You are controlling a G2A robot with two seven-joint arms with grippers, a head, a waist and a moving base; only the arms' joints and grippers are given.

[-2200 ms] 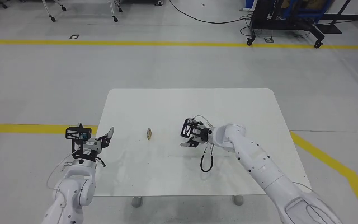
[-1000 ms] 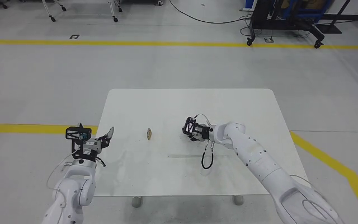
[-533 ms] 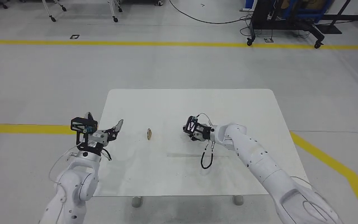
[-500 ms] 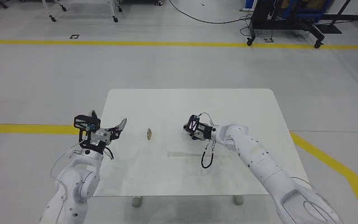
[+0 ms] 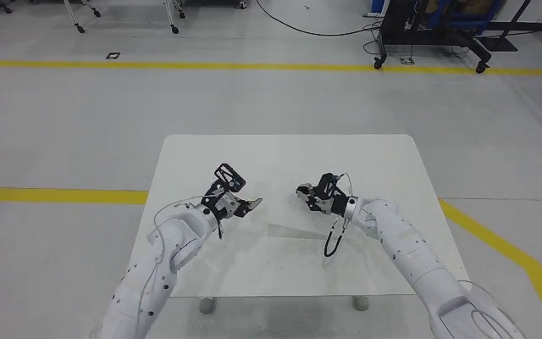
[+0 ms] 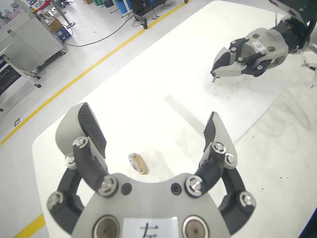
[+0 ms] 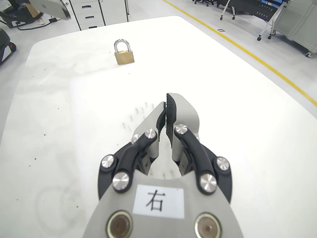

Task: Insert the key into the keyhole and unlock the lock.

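One padlock, left end effector, right end effector

padlock: brass body, silver shackle closed, standing upright on the tabletop, shackle up. key: only a thin tip visible, pinched in the closed right end effector, well apart from the padlock.

右 label on the right gripper, 左 label, cut off at the edge, on the left gripper
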